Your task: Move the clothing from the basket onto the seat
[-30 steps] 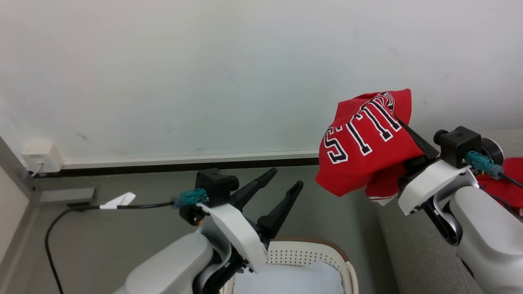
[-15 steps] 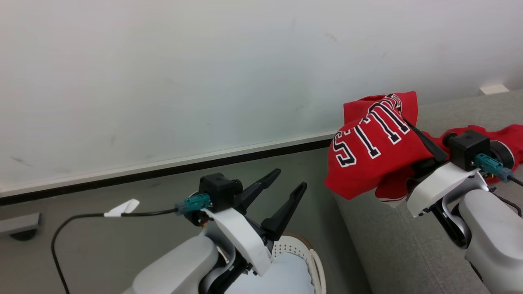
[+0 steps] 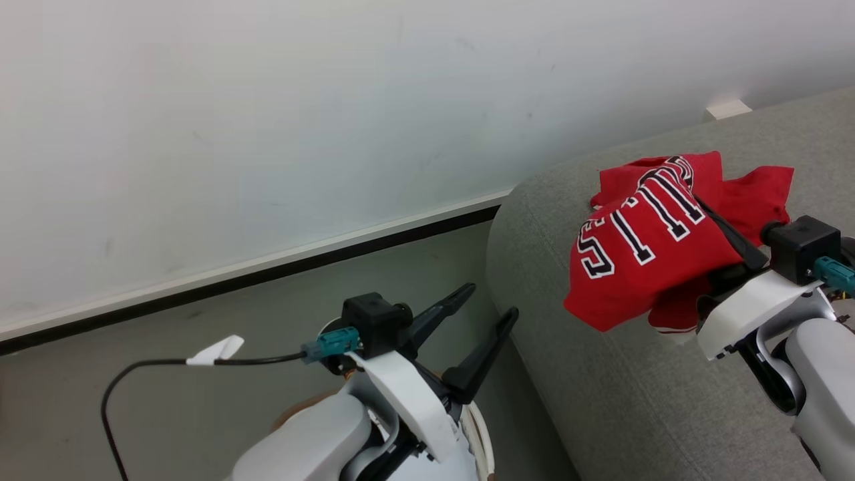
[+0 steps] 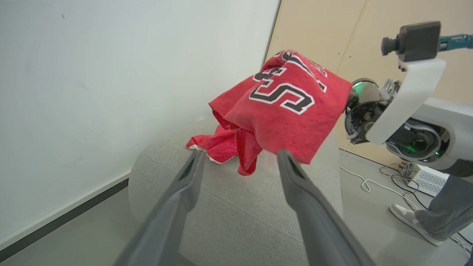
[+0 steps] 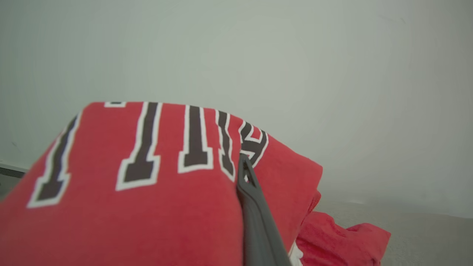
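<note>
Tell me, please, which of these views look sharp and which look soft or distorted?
Head view: evenly lit, no glare, crisp lettering on the red jersey. Left wrist view: jersey sharp, the left end effector soft up close, edges stretched. Right wrist view: jersey close and soft, wall hazy.

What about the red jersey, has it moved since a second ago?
Yes. The jersey went right, from past the end of the sofa to over it.

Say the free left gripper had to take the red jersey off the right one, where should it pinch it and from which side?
Probably the loose folds hanging at the lower edge of the jersey, approached from the side of the open left gripper and slightly below. The cloth drapes over the shut right gripper, so that dangling bunch looks free and clear of its fingers.
</note>
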### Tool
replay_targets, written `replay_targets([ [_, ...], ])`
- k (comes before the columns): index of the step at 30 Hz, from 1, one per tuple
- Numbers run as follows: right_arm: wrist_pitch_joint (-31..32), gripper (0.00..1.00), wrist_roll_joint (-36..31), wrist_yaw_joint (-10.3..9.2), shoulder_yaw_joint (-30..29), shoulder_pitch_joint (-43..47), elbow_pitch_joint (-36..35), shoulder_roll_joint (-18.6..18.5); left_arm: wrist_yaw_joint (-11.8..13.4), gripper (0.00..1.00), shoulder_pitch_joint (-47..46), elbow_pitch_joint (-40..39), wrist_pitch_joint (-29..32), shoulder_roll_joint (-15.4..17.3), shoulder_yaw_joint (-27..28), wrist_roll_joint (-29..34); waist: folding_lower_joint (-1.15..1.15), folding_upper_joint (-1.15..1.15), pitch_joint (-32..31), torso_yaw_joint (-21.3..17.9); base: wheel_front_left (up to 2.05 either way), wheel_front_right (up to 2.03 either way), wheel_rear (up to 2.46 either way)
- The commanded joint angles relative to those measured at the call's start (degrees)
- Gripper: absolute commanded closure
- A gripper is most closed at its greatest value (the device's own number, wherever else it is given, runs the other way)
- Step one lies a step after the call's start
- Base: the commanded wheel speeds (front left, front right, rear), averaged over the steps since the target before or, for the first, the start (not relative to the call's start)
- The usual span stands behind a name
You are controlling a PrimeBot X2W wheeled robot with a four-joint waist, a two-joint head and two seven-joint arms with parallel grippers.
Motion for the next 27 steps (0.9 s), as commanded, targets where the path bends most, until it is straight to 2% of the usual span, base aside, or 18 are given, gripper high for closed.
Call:
replay_targets([
  [1, 0.3, 1.0, -0.5, -0.13, -0.7, 1.0, -0.8, -0.4, -0.2, 0.0, 0.7, 0.1, -0.2, -0.1, 0.2, 0.8, 0.0, 0.0, 0.3, -0.4, 0.0, 0.0, 0.0],
  [7, 1.4, 1.0, -1.8, -0.13, -3.5, 2.1, -3.0, -0.3, -0.5, 0.0, -0.1, -0.3, -0.3, 0.2, 0.7, 2.3, 0.0, 0.0, 2.0, -0.4, 0.0, 0.0, 0.0],
  [14, 3.6, 1.0, -5.6, -0.13, -10.6, -1.7, -5.4, 0.1, -0.7, 0.0, -3.3, -2.6, -0.2, 2.3, 1.9, 4.6, 0.0, 0.0, 10.0, 2.1, 0.0, 0.0, 0.0],
  [19, 6.6, 1.0, -10.4, -0.13, -19.4, -8.4, -6.8, 0.8, -1.3, 0.0, -6.5, -5.5, -0.2, 5.0, 2.7, 6.5, 0.0, 0.0, 18.3, 4.3, 0.0, 0.0, 0.0],
  [27, 12.8, 1.0, -23.3, -0.13, -39.2, -19.1, -8.8, 0.8, -1.9, 0.0, -13.7, -12.1, -0.1, 9.7, 5.3, 9.5, 0.0, 0.0, 32.2, 7.8, 0.0, 0.0, 0.0],
])
